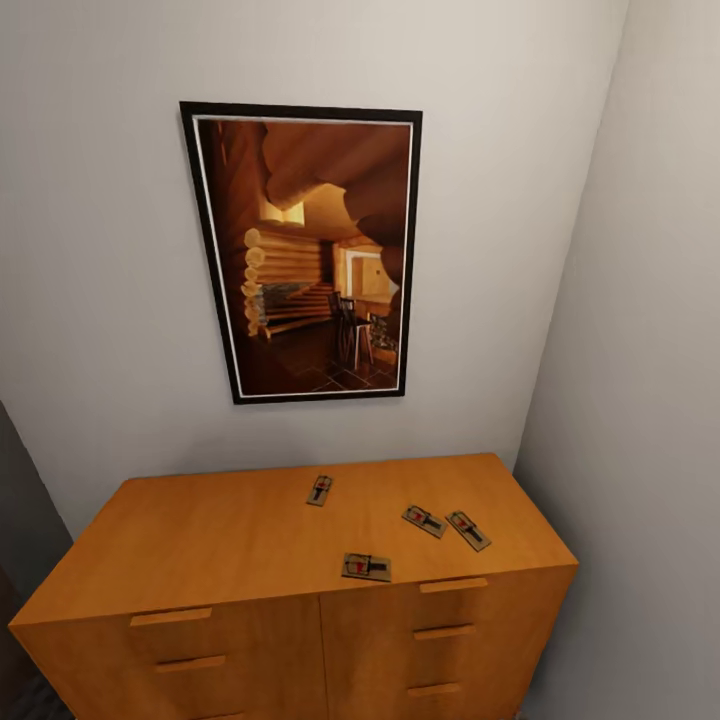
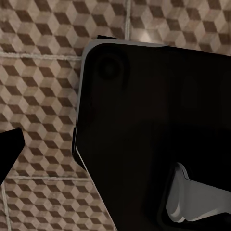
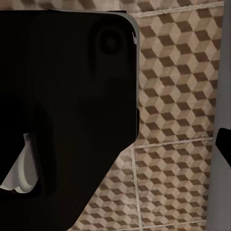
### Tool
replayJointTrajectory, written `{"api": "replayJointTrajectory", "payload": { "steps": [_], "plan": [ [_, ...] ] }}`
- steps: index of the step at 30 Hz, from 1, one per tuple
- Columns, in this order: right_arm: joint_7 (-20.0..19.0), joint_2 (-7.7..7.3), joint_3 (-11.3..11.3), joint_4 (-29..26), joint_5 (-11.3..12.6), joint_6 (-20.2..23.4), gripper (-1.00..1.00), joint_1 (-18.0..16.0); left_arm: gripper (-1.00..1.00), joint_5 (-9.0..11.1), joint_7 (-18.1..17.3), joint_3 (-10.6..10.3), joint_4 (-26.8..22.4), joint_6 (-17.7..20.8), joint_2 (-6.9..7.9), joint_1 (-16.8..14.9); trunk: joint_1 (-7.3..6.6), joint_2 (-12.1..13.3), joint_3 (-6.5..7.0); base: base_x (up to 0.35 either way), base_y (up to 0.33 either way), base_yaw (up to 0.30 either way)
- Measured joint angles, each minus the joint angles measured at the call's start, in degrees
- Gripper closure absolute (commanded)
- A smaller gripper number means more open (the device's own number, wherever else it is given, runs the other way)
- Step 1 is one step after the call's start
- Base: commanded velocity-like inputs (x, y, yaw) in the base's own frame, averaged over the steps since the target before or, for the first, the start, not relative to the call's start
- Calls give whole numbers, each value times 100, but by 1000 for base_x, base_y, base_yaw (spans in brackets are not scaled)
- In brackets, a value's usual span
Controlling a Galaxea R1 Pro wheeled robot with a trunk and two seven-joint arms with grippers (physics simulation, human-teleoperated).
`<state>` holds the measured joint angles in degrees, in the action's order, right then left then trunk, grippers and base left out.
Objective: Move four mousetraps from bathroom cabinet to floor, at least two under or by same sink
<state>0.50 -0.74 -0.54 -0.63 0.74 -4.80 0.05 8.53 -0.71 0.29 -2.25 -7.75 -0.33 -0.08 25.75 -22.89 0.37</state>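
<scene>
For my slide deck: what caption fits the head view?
Four mousetraps lie on the orange-brown cabinet top, beneath a framed picture on the wall.

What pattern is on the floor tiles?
Brown, beige and white cubes on the bathroom floor, clearest in the left wrist view.

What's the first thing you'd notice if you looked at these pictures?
The big framed picture of a log cabin room hanging on the pale wall grabs the eye first. Right under it stands the orange-brown cabinet with four little mousetraps on its flat top: one farther back, two side by side toward the right, and one near the front edge. In the wrist views, the bathroom floor shows its brown and beige cube pattern.
</scene>
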Motion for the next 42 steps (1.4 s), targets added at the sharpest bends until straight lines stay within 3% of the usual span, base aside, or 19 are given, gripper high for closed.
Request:
{"api": "replayJointTrajectory", "payload": {
  "steps": [42],
  "plan": [
    [13,-30,5,-1,1,-45,-100,-4,-100,37,7,19,0,-8,8,0,1,0,0,9,0,0]
  ]
}}
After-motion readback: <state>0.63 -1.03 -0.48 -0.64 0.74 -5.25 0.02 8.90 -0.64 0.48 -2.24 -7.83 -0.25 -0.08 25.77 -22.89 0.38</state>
